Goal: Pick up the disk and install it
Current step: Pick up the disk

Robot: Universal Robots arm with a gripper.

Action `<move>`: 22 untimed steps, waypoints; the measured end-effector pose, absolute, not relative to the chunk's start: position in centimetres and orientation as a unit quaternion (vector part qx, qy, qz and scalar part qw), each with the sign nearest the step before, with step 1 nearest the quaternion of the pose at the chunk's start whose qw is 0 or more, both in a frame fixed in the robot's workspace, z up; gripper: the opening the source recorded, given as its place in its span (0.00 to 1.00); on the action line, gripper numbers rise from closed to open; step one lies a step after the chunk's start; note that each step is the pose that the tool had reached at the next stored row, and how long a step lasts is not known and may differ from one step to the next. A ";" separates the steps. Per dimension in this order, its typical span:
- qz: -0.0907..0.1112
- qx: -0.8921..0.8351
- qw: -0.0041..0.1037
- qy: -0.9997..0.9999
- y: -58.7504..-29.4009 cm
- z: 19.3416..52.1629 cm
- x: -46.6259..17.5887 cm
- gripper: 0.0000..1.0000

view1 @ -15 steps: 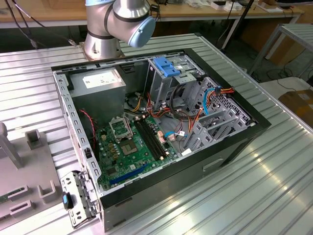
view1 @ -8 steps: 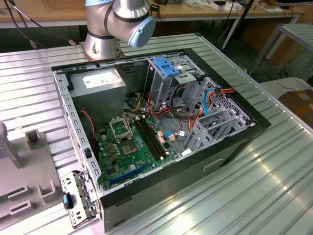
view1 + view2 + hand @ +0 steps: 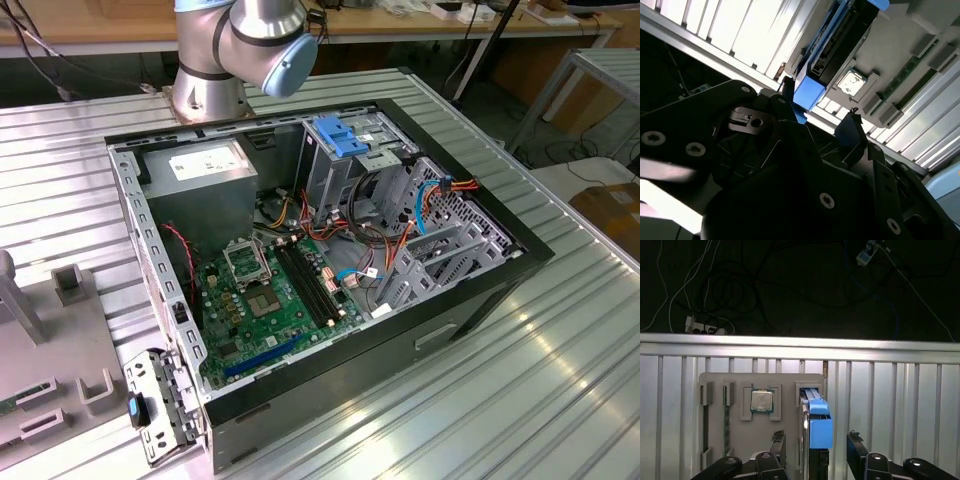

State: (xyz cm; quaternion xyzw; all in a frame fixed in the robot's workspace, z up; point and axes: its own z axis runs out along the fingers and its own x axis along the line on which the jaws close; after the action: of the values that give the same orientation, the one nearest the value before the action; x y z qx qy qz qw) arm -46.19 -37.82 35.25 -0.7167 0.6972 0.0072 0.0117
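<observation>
The gripper (image 3: 816,439) is open, one finger on each side of the disk (image 3: 816,425), not squeezing it. The disk stands on edge in a slot of the grey holder (image 3: 760,381). A good grab, I think, keeps the disk in the middle and presses both flat sides evenly. The arm (image 3: 240,45) rises at the exterior view's top middle, wrist looking down.

Silver cylindrical robot arm (image 3: 215,60): thick base column stands at far edge of ribbed metal table (image 3: 520,380), toward exterior view's left. Shoulder joint sits above base, its pale blue round end cap (image 3: 290,62) facing exterior view's right.

Black two-finger gripper (image 3: 817,450): matte bolted plates with silver screw heads, same gripper (image 3: 819,111) in second wrist view. Black fingers (image 3: 779,444) spread wide, tips level, pointing toward table surface near its edge.
</observation>
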 end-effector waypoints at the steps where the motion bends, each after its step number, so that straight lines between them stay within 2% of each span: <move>1: 0.007 -0.717 0.012 0.697 -37.8 35.1 -46.2 0.60; 6: 0.009 -0.714 0.010 0.700 -37.8 33.5 -46.2 0.61; 7: 0.010 -0.714 0.009 0.700 -37.8 33.3 -46.2 0.67; 18: 0.016 -0.705 0.004 0.709 -37.6 30.3 -46.2 0.67; 22: 0.016 -0.704 0.003 0.710 -37.6 30.2 -46.2 0.67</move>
State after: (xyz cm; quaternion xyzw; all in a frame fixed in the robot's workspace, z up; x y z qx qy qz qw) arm -46.21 -37.58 30.18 -0.7042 0.7098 0.0157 0.0034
